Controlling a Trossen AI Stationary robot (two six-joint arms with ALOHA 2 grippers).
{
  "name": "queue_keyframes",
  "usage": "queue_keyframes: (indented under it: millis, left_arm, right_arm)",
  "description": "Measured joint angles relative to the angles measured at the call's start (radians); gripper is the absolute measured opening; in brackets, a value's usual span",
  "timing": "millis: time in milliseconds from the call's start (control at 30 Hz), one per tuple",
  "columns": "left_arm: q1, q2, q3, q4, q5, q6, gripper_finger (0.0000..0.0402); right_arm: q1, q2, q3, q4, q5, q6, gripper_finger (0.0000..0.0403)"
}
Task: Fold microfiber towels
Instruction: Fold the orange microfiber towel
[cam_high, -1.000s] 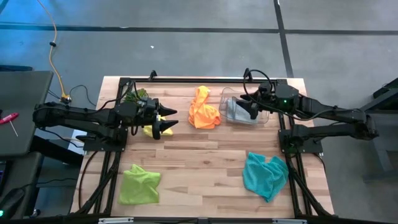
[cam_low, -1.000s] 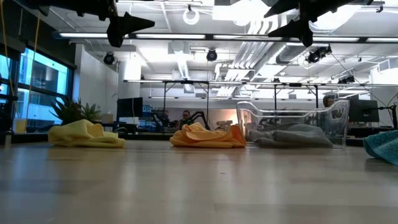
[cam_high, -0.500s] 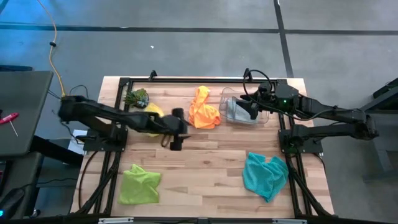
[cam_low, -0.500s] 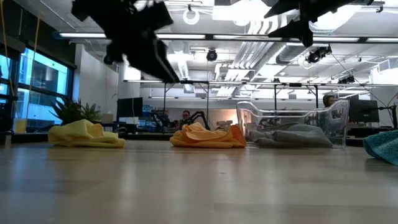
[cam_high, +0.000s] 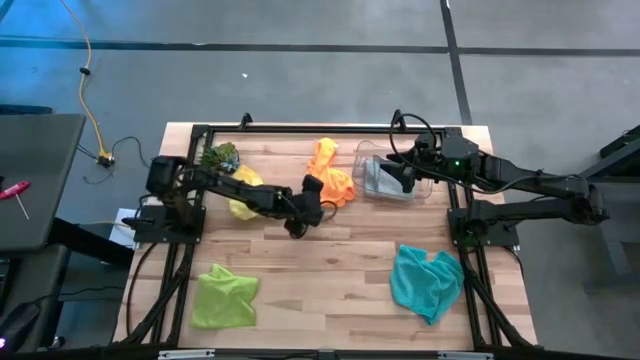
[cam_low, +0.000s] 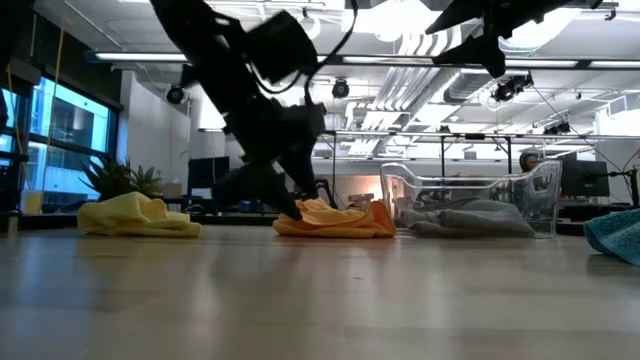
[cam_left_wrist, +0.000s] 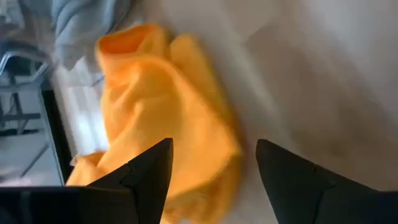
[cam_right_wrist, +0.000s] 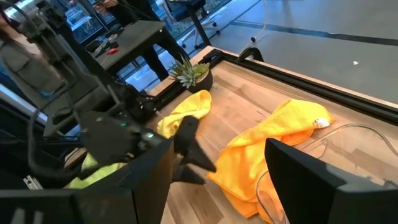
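Left pincer (cam_high: 312, 197) had swung from beside yellow towel (cam_high: 243, 207) to orange towel (cam_high: 331, 176), fingers spread, orange towel crumpled mid-rear of surface (cam_high: 340, 260), long axis front-to-back, no legible writing, right pincer (cam_high: 403, 176) open above clear bin (cam_high: 375, 186).

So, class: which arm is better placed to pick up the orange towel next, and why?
Left. Its open pincer is low beside the orange towel, which fills the left wrist view. The right pincer hangs high over the clear bin holding the grey towel.

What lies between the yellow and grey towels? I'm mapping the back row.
High view: the orange towel, with the open left gripper at its edge, between yellow towel and grey towel.
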Motion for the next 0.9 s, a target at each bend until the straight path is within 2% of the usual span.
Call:
queue_keyframes:
  millis: [167, 467, 633, 833, 900]
  left_arm:
    - [0.04, 0.015, 0.015, 0.0, 0.04, 0.022, 0.0168]
    - [0.064, 0.015, 0.015, -0.035, 0.097, 0.08, 0.0012]
    - [0.063, -0.037, 0.04, -0.077, 0.086, 0.0, 0.0005]
    - [0.063, -0.228, 0.081, -0.216, 0.079, -0.211, 0.0002]
    - [0.056, -0.309, 0.089, -0.21, 0.074, -0.285, 0.0001]
  right_arm:
    - [0.0, 0.0, 0.0, -0.003, 0.0, 0.0, 0.0245]
    - [0.0, 0.0, 0.0, -0.007, 0.001, 0.0, 0.0245]
    - [0.0, 0.0, 0.0, -0.008, 0.001, 0.0, 0.0245]
    - [0.0, 0.0, 0.0, -0.008, 0.0, 0.0, 0.0245]
    - [0.0, 0.0, 0.0, -0.008, -0.001, -0.001, 0.0245]
